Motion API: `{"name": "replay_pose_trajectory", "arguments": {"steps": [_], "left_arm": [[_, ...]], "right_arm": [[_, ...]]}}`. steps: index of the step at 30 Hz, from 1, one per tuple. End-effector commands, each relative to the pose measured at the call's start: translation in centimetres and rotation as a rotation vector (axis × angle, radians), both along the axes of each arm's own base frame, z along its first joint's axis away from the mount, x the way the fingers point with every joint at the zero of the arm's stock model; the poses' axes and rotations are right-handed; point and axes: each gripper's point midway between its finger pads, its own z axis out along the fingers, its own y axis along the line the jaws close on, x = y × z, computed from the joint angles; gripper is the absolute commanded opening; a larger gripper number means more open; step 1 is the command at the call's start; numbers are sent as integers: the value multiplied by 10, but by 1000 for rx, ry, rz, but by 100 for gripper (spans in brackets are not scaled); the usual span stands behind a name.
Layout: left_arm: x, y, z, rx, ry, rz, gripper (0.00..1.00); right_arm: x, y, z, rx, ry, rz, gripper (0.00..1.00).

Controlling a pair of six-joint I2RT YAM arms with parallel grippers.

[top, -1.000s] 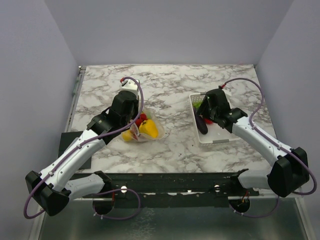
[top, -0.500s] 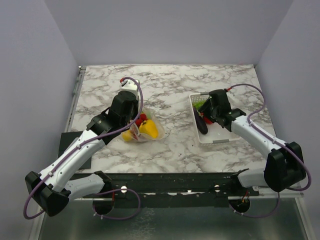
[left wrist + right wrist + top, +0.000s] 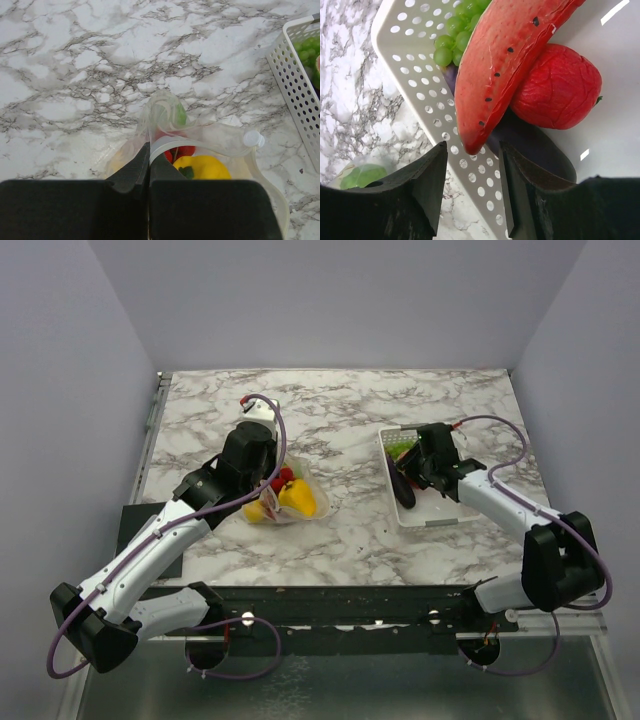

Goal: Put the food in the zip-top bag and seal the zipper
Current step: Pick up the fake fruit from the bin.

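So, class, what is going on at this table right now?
The left tool is shut on the mouth edge of the zip-top bag, which already holds a lemon and red berries. The right tool, jaws open, straddles the tip of the watermelon slice in the white basket, beside grapes and a red fruit.

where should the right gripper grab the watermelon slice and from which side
Probably the narrow lower tip of the watermelon slice, straddled across its thin width by the right gripper coming down from above. That end tapers to a point between the open jaws; farther up it leans on the red fruit.
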Motion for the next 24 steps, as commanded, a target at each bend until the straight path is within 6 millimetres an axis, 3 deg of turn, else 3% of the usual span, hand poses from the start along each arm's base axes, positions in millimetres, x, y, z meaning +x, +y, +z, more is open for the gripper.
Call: {"name": "replay_pose_trajectory", "arguments": {"steps": [1, 15, 20, 24], "left_arm": [[2, -3, 12, -47, -39, -9, 0], [2, -3, 11, -43, -39, -7, 0], [2, -3, 11, -42, -39, -7, 0], [2, -2, 11, -42, -39, -6, 0]], "right_arm": [[5, -3, -8, 33, -4, -34, 49], [22, -2, -14, 77, -24, -59, 40], [23, -3, -14, 78, -35, -64, 28], [21, -7, -9, 66, -55, -65, 10]]}}
